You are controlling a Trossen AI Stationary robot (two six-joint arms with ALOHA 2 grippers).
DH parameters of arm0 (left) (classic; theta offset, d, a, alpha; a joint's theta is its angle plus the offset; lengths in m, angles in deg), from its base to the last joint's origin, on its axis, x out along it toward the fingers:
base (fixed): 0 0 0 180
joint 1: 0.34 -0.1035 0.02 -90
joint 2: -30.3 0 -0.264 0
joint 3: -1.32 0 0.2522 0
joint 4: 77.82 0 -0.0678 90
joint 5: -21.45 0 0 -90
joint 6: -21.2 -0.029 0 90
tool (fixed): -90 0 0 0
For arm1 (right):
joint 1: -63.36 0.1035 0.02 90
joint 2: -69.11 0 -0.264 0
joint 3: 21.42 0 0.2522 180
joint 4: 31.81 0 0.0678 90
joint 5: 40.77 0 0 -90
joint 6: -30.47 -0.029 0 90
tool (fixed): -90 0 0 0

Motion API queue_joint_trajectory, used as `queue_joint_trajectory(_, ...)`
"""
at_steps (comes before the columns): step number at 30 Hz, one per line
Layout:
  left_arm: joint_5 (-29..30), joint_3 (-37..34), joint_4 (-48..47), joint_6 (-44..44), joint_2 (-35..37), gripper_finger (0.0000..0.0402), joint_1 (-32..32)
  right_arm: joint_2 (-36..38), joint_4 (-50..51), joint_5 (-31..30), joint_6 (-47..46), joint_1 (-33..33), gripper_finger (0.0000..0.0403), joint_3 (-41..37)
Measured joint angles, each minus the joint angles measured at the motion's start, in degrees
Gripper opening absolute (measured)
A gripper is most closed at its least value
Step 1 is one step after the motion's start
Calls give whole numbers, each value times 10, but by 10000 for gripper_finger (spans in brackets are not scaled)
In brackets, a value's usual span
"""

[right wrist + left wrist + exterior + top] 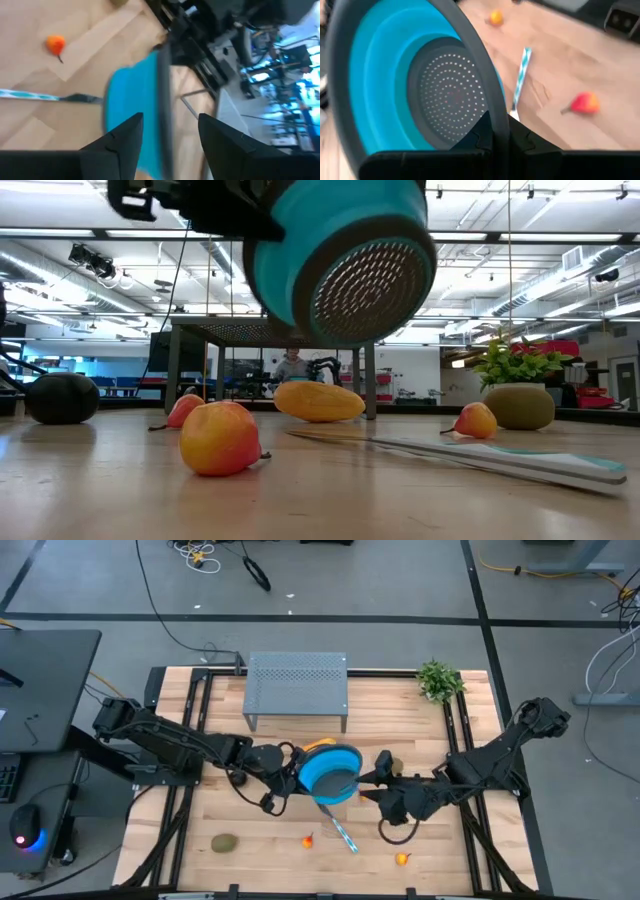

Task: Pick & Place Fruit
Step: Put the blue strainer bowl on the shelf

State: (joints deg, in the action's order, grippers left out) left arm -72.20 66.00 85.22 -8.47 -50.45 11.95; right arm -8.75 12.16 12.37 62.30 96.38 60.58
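left end effector [283, 777] clenched on the rim of a blue colander [331, 772], lifted above the counter [260, 840]. right end effector [372, 786] released, fingers apart beside the colander. fruit [225, 842] scattered on the counter.

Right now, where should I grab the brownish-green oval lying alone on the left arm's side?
Across its narrow middle, down from above. The oval lies on its side with bare wood all round, so claw fingers can straddle the short axis; its tapered ends would probably slip.
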Motion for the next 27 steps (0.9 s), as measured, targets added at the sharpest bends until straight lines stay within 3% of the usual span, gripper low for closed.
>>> queue_joint_trajectory(8,93,2,-49,-12,2,17,35,0,107,-49,-100,2,200,0)
queue_joint_trajectory(15,206,99,-173,-33,5,17,74,0,153,-49,-297,0,200,0)
queue_joint_trajectory(21,251,215,-323,8,6,17,63,0,209,13,-448,0,200,0)
queue_joint_trajectory(27,283,281,-423,20,6,17,18,0,244,65,-522,0,199,0)
